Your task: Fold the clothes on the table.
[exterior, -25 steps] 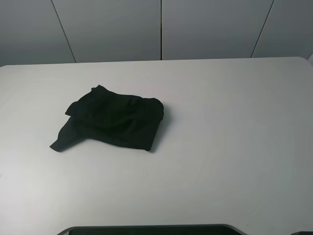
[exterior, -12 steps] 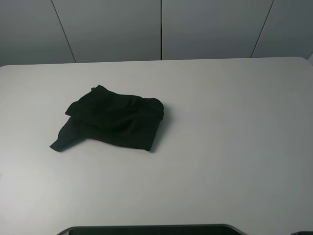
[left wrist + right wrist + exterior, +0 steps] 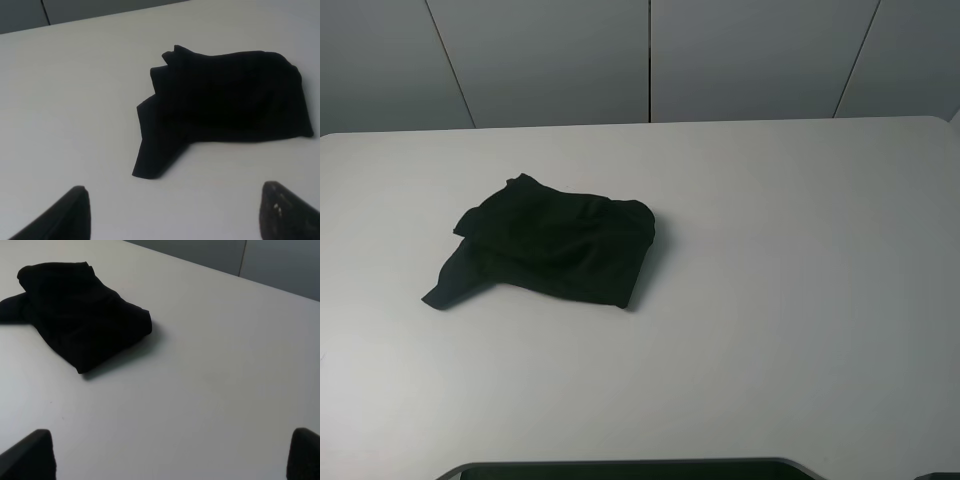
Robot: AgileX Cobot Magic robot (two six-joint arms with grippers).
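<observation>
The clothes (image 3: 550,250) lie as a crumpled black bundle on the white table (image 3: 780,300), left of its middle, with one loose flap reaching toward the near left. No print or label shows. Neither arm appears in the exterior high view. In the left wrist view the clothes (image 3: 225,105) lie ahead of my left gripper (image 3: 175,212), whose dark fingertips (image 3: 70,212) stand wide apart with nothing between them. In the right wrist view the clothes (image 3: 75,325) lie well off from my right gripper (image 3: 170,455), open and empty, its fingertips (image 3: 30,452) at the frame's lower corners.
Grey wall panels (image 3: 650,60) rise behind the table's far edge. A dark curved edge (image 3: 620,468) shows at the bottom of the exterior high view.
</observation>
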